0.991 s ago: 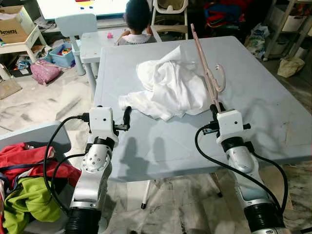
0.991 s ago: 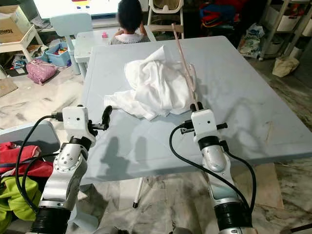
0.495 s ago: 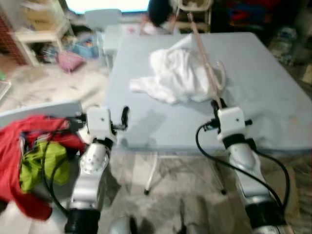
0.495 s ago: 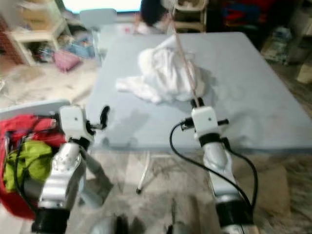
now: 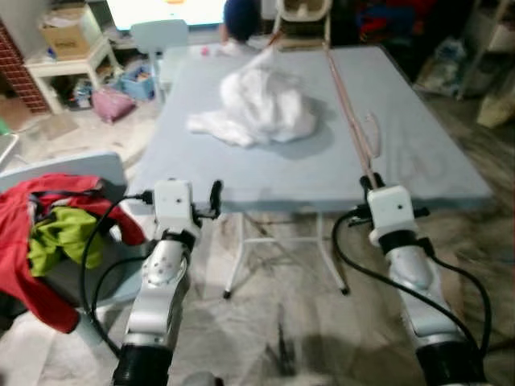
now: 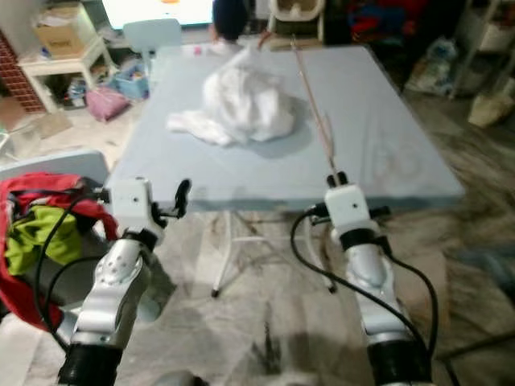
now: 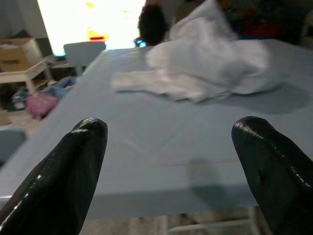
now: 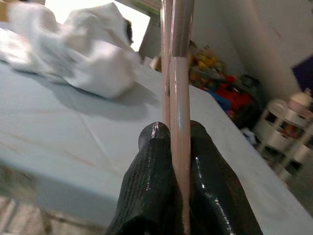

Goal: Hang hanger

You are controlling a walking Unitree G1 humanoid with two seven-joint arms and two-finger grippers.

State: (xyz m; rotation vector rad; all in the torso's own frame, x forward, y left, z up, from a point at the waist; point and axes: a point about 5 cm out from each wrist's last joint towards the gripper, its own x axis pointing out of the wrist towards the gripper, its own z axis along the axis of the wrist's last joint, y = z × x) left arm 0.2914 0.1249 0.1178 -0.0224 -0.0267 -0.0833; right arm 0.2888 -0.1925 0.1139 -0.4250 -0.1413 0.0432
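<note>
The right gripper is clamped on the pink hanger, holding it raised over the table, probably ready for carrying to a rail. The left gripper hangs spread and empty, at the table's near edge.

A grey-blue table stands ahead, its near edge just beyond the two grippers. A heap of white cloth lies toward the table's far left corner. The right gripper sits at the near edge, closed on a thin pink hanger that slants up and away over the table toward its far edge. The left gripper hovers near the near left corner. Red and green clothes lie on a chair left of the table. A person sits beyond the far edge.
</note>
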